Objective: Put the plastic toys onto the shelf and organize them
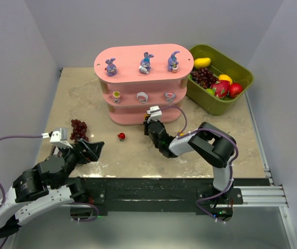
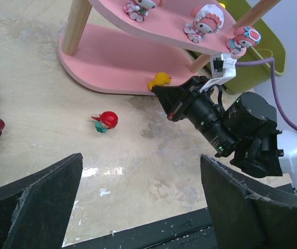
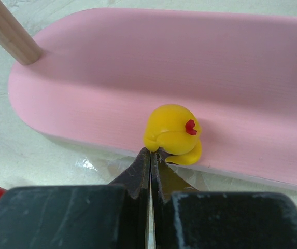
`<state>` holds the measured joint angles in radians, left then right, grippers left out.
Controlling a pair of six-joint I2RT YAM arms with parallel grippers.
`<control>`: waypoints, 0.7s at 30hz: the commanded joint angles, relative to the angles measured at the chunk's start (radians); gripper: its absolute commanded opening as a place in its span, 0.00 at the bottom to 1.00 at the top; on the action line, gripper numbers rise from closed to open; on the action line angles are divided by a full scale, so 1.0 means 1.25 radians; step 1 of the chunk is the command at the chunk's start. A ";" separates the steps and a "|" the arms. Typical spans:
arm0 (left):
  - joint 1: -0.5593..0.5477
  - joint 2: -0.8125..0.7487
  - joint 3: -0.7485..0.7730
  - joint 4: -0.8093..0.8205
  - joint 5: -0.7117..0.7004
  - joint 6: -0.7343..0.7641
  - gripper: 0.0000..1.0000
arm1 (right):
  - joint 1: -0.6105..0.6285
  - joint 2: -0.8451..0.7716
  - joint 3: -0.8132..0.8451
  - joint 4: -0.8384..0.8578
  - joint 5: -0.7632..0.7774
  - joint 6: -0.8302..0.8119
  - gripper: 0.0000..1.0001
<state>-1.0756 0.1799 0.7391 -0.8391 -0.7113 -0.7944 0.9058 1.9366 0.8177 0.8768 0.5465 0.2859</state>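
The pink shelf [image 1: 138, 54] carries three purple-blue bunnies [image 1: 146, 62] on top and three pink-and-white toys [image 1: 142, 96] on the middle board. A yellow toy [image 3: 171, 132] sits at the front lip of the bottom board [image 3: 189, 62]. My right gripper [image 3: 150, 151] is shut, its tips touching the yellow toy's near side with nothing between them. A red toy [image 1: 121, 136] lies on the table in front of the shelf, to the left of the right gripper [image 1: 149, 123]. My left gripper [image 2: 140, 192] hangs open and empty near the table's front edge, short of the red toy [image 2: 107, 120].
A dark red grape bunch [image 1: 79, 128] lies on the table just beyond the left gripper [image 1: 88, 150]. An olive-green bin [image 1: 241, 72] with fake fruit stands at the back right beside the shelf. A wooden post [image 3: 11, 33] rises from the bottom board's left end.
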 commanded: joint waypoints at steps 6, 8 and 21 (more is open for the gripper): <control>-0.001 -0.009 0.003 0.009 -0.021 -0.016 1.00 | -0.006 -0.027 -0.012 0.053 -0.019 -0.020 0.00; -0.001 -0.009 0.003 0.009 -0.021 -0.016 0.99 | -0.004 -0.056 -0.033 0.053 -0.028 -0.021 0.00; -0.001 -0.008 0.004 0.011 -0.018 -0.014 1.00 | -0.003 -0.273 -0.125 -0.151 -0.021 0.096 0.00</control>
<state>-1.0756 0.1799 0.7391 -0.8391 -0.7113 -0.8009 0.9024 1.7042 0.6827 0.8230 0.4778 0.3157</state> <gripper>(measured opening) 0.994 0.007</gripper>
